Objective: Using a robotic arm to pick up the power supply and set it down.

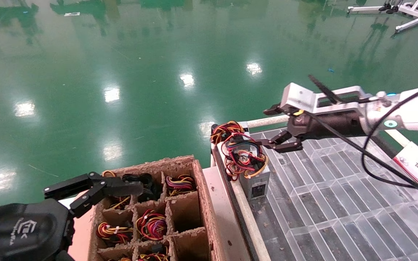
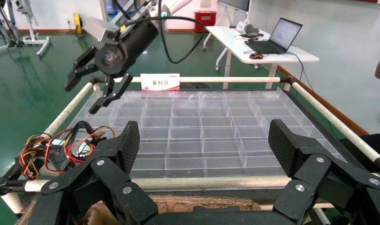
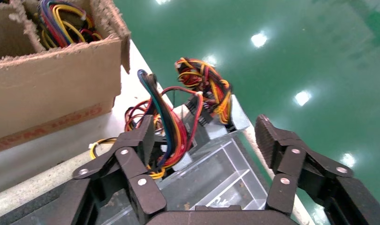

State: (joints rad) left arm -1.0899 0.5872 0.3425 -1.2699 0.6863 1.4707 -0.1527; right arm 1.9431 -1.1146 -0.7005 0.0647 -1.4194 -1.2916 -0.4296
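Your right gripper [image 1: 279, 127] is hanging over the clear grid tray [image 1: 339, 203] with its fingers spread and holding nothing. The power supply [image 1: 254, 177] is sitting just beside and below it at the tray's left edge, its loose wires [image 1: 243, 156] near the lower fingertip. Your left gripper [image 1: 96, 188] is idling, fingers apart, over the cardboard box [image 1: 198, 203].

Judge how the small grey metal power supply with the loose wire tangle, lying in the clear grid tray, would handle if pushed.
The grey metal power supply box lies lengthwise along the tray's edge, so a push would probably slide it. Its loose red, yellow and black wires look floppy and may snag the open right gripper beside them. The metal case looks rigid, likely heavy for its size.
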